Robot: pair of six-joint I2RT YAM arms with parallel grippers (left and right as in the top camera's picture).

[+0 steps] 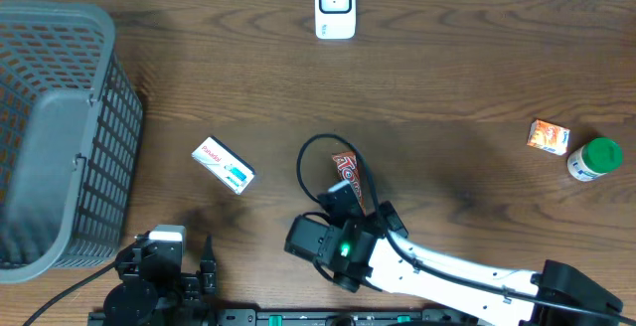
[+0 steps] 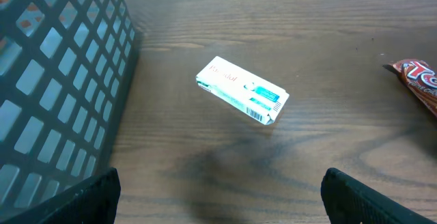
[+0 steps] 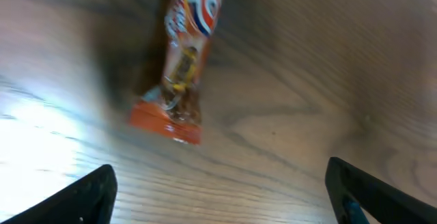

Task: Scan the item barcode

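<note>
Basket of grey plastic lattice (image 1: 60, 127) at the far left of the brown wooden surface (image 1: 447, 78). Its solid grey floor shows from overhead, and its wall fills the left of the left wrist view.

Left pincer (image 2: 218, 207) near the front edge, beside the basket. Its two dark fingertips sit at the bottom corners of the wrist view, spread wide with only wood between them.

White rectangular carton with teal print (image 1: 223, 166) lies flat ahead of the left pincer and apart from the basket. A barcode shows on its near side in the left wrist view.

White upright barcode scanner (image 1: 335, 6) stands at the far edge, centre.

Orange-red wrapped candy bar (image 1: 347, 179) lies flat on the surface at centre, well apart from the scanner. One end is hidden under the right arm from overhead.

Right pincer (image 3: 218, 190) hangs over the near end of the candy bar, jaws spread and pinching nothing. The bar rests ahead of the fingertips.

Small orange cardboard box (image 1: 548, 136) lies at the right. Just beside it is a white plastic bottle with a green cap (image 1: 594, 159). The cap is on, and its contents cannot be seen.
</note>
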